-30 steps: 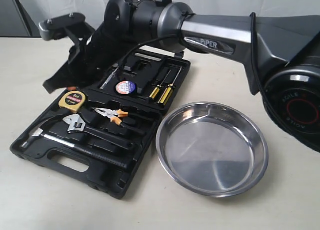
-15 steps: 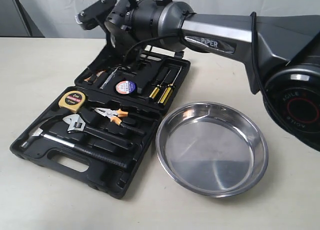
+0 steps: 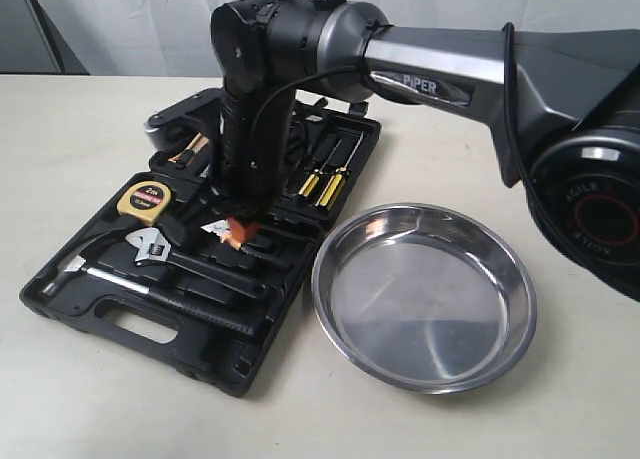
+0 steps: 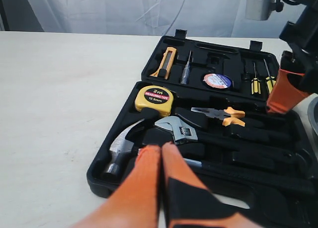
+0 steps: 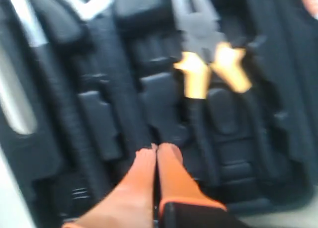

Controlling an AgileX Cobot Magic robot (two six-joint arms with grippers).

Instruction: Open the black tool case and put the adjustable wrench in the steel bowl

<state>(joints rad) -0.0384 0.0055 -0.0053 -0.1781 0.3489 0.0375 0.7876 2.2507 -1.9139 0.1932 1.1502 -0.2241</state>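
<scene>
Nearest in the exterior view, on the pale surface (image 3: pixel 80 404): the steel bowl (image 3: pixel 430 304), upright, mirror-like inside facing up, just beside the right-hand edge of the black tool case (image 3: pixel 215 361). Case lying open and flat, both halves showing.

Short of the case's front edge, seen from the left wrist: left fingers (image 4: pixel 146 173) pressed together, pinching nothing, tips high in the air, well away from the hammer (image 3: pixel 150 291).

In the near half, front to back:
- Hammer along the front.
- The adjustable wrench (image 3: pixel 200 264) seated in its moulded slot, silver head to the left near the yellow tape measure (image 3: pixel 148 201), black handle running right.
- The orange-handled pliers (image 4: pixel 221 114) just behind the wrench.

Above the pliers: right fingers (image 5: pixel 141 178), pressed together with nothing between them, pointing down into the tray. The right wrist view is blurred, so contact with the tray cannot be told. Right arm (image 3: pixel 260 109) standing steeply over the middle of the case.

In the far half: yellow-handled screwdrivers (image 3: pixel 322 186) and a round roll of tape (image 4: pixel 217 80), the roll hidden behind the arm in the exterior view.
</scene>
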